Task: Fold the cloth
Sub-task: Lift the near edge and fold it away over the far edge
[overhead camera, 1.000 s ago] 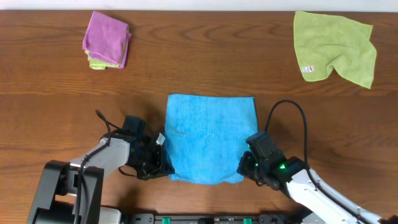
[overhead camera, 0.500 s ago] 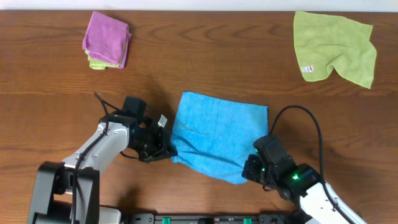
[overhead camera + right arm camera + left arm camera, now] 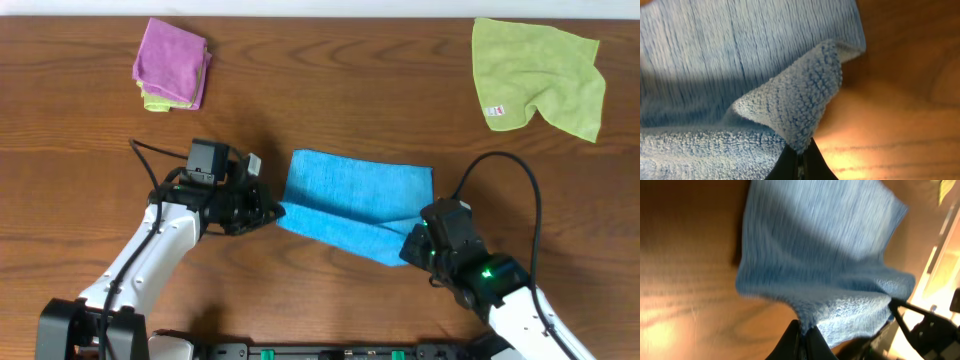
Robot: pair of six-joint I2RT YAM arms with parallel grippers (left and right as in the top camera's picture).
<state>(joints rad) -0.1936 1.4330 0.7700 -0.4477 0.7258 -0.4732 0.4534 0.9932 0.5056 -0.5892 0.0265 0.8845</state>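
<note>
Closest to the bottom of the overhead frame, your right gripper [image 3: 412,250] is clamped shut on the near right corner of the sky-blue cloth [image 3: 355,195]. The wrist view shows the fuzzy corner folded up into the closed tips, so that pinch looks solid. A bit further up on the left side, your left gripper [image 3: 272,212] is also closed tight on the near left corner, with the fabric hanging off it in a droopy fold. The cloth sits mid-frame on the table [image 3: 330,110], its near edge raised and its far edge flat on the wood. What I'd fix is that the left corner sits higher in the frame than the right one, so the fold line looks skewed to me. I'd bring the right hand up level first, then carry both corners together toward the far edge, low over the cloth so it doesn't balloon or drag the bottom layer. Land corner on corner, and don't open either gripper until the cloth rests flat. At the top of the frame, the purple folded cloth [image 3: 170,75] on the left and the yellow-green cloth [image 3: 540,75] on the right are well apart from all this.
</note>
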